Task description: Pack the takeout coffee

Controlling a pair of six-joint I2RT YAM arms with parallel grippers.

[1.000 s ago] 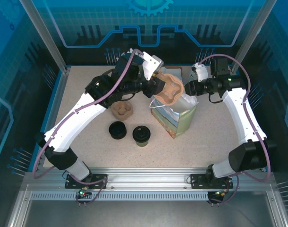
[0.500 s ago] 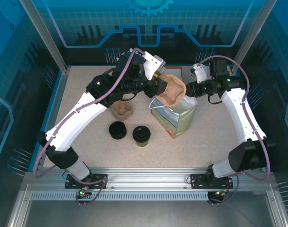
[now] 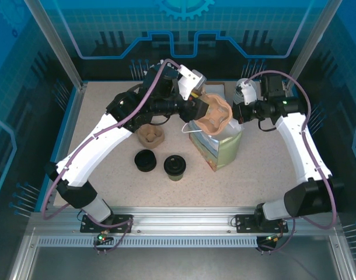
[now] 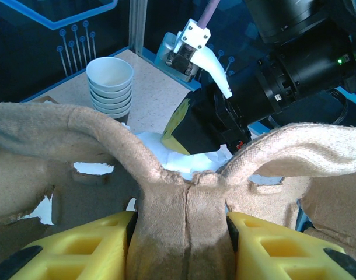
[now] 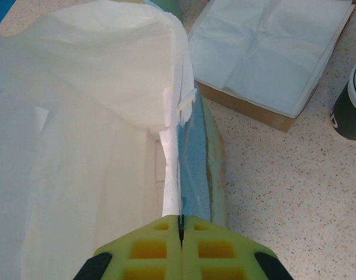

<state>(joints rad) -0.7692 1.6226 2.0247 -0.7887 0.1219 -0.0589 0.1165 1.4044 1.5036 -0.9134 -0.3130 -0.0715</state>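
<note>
Bag (image 3: 220, 149) rim in right gripper (image 5: 181, 224) — carrier (image 3: 215, 112) in left gripper (image 4: 187, 233).

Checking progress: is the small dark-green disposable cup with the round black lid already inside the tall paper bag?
No, the lidded cup stands on the speckled table, left of the bag.

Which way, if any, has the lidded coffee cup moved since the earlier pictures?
No. The lidded coffee cup stands where it stood in the top view, at the same small gap to the right of the loose black lid, which has not shifted either.
</note>
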